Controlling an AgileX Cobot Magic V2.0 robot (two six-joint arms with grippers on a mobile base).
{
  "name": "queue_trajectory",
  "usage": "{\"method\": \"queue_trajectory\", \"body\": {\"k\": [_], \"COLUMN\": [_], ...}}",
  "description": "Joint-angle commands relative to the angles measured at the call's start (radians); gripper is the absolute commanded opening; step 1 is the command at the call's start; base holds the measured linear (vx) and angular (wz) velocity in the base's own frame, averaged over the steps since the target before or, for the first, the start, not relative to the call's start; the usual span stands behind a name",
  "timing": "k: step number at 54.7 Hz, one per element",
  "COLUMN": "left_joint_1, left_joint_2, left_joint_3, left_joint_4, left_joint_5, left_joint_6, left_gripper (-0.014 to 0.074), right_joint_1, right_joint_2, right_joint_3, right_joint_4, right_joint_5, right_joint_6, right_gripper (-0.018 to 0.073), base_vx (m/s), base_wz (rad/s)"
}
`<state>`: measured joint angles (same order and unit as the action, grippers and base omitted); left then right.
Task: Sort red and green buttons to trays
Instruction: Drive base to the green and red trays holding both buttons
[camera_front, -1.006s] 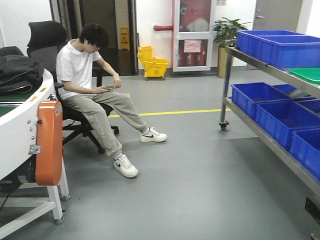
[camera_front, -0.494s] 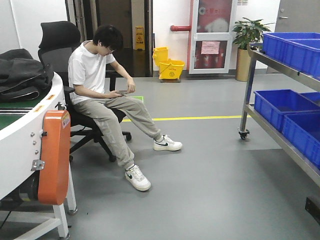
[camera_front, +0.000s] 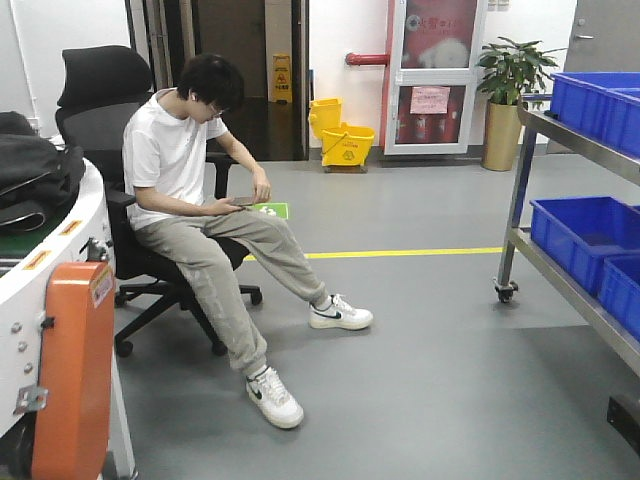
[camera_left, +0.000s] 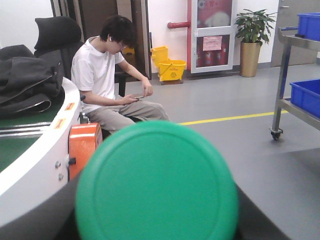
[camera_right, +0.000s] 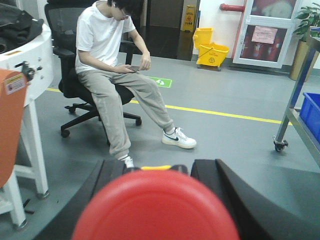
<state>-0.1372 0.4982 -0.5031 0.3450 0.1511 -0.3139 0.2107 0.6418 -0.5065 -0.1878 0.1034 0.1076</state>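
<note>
The green button's (camera_left: 156, 185) domed cap fills the lower half of the left wrist view, blurred and very close. My left gripper (camera_left: 155, 212) is shut on it, with dark fingers (camera_left: 252, 220) showing at either side of the cap. In the right wrist view the red button (camera_right: 156, 212) sits just as close. My right gripper (camera_right: 159, 172) is shut on it, its black fingers (camera_right: 227, 187) flanking the cap. Neither gripper shows in the front view. The trays are out of view.
A person (camera_front: 195, 190) sits on a black office chair (camera_front: 130, 250) ahead, legs stretched across the grey floor. A white round conveyor with an orange guard (camera_front: 65, 375) is at the left. A steel rack (camera_front: 560, 275) with blue crates (camera_front: 585, 225) stands at the right.
The front view has swung left and closed in: the rack has slid toward the right edge, the green tray on its top shelf has left the frame, and the conveyor and person look nearer.
</note>
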Motion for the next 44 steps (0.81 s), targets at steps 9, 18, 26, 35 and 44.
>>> {"method": "queue_trajectory", "body": {"k": [9,18,26,35,44], "left_joint_1": [-0.007,-0.007,-0.007,-0.007,-0.007], "left_joint_2": [0.013,0.013,0.013,0.013,0.013], "left_joint_3": [-0.034,-0.034,-0.034,-0.034,-0.034], "left_joint_4": [-0.004,-0.004,-0.004,-0.004,-0.004], "left_joint_5": [-0.087,-0.087,-0.087,-0.087,-0.087], "left_joint_6": [-0.007,-0.007,-0.007,-0.007,-0.007], "left_gripper": [-0.0003,-0.0003,-0.0003,-0.0003,-0.0003], "right_joint_1": [-0.003,-0.003,-0.003,-0.003,-0.003], "right_joint_2": [0.004,0.006,0.006,0.006,0.006], "right_joint_3": [-0.031,-0.031,-0.031,-0.031,-0.031], "right_joint_4": [-0.003,-0.003,-0.003,-0.003,-0.003], "right_joint_5": [-0.090,-0.090,-0.090,-0.090,-0.090], "right_joint_6": [-0.008,-0.008,-0.008,-0.008,-0.008], "right_gripper": [-0.0009,-0.0009,-0.0009,-0.0009,-0.0009], "base_vx": [0.44,0.43,0.43,0.43,0.45], "base_wz": [0.00,0.00,-0.03,-0.08,-0.12]}}
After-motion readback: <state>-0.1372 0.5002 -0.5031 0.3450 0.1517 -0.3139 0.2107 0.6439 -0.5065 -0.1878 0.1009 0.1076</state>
